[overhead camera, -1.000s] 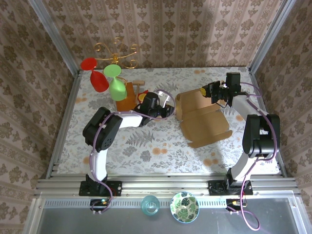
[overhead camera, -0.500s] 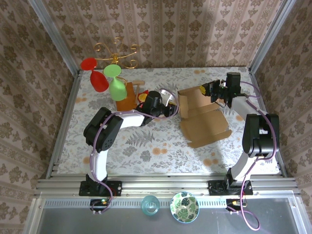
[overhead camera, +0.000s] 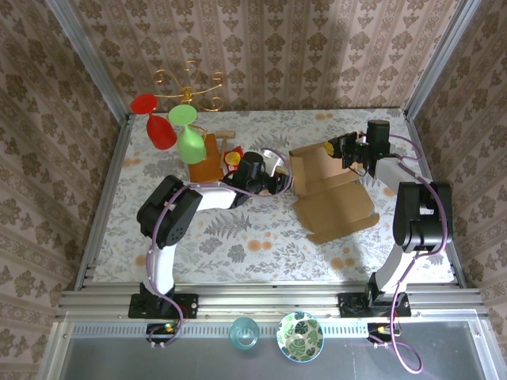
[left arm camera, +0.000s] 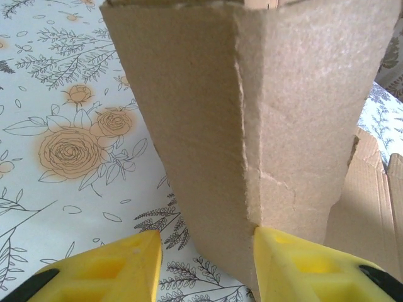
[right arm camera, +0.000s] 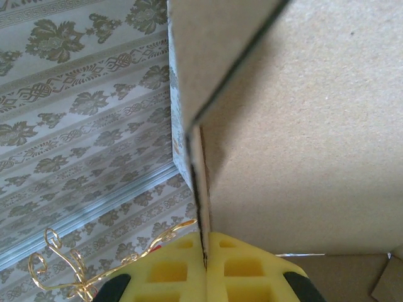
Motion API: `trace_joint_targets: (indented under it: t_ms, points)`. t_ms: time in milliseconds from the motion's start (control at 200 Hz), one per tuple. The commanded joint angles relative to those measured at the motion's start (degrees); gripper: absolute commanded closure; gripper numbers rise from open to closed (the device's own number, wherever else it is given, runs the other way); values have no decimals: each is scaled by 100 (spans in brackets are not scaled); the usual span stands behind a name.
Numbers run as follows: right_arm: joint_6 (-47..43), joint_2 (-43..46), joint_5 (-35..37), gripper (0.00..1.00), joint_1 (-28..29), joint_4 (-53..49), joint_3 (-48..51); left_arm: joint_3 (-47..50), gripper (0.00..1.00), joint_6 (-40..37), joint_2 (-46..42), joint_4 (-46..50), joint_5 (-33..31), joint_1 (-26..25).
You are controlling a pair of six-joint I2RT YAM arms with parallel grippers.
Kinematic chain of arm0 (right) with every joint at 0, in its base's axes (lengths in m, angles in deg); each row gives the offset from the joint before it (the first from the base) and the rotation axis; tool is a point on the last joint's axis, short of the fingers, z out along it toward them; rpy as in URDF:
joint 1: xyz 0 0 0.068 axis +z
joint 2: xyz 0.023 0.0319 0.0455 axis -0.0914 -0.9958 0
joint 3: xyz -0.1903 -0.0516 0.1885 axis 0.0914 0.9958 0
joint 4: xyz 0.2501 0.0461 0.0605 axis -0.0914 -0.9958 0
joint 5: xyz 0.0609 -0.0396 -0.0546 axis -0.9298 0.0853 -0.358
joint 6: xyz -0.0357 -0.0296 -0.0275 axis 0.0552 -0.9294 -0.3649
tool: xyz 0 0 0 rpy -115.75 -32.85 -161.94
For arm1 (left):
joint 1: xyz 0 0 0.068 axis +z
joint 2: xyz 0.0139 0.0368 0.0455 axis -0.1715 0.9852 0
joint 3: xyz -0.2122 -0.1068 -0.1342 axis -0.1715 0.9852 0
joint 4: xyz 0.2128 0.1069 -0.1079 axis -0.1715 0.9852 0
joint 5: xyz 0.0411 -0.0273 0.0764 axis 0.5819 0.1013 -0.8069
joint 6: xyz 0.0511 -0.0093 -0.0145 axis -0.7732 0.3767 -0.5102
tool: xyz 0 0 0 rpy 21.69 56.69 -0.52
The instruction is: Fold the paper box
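We see the paper box (overhead camera: 333,198) on the table (overhead camera: 238,237), right of centre, far panel raised. Our right gripper (right arm camera: 204,250) is clamped on that panel's edge. Our left gripper (left arm camera: 206,264) is parted around the box's upright left fold.

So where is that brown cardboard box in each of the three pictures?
Top external: the paper box lies right of centre on the floral tablecloth.
Left wrist: its raised flap stands in the middle and right.
Right wrist: it covers the top and right, an edge pinched in the right gripper.
Shared: floral tablecloth, top and left wrist; gold curly stand, top and right wrist.
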Motion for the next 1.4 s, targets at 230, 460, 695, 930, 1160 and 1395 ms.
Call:
trace_joint_targets:
  t_ms: [230,460,695,930,1160,1395]
  points:
    - [-88,55,-329,100,-23,762,433,226,55,99,-257,-212,-17,-78]
    - [-79,205,-332,100,-49,926,680,305,54,238,-423,-301,-120,-75]
    - [-5,421,-285,100,-67,1058,651,602,48,703,-902,-444,-237,79]
    - [88,546,-348,100,-67,1692,1067,1049,46,909,-1239,-585,-398,155]
    - [-219,524,-417,100,-65,1679,1366,1181,47,979,-1220,-629,-338,318]
    - [-437,459,-422,100,-67,1472,1280,953,52,687,-871,-462,-20,287]
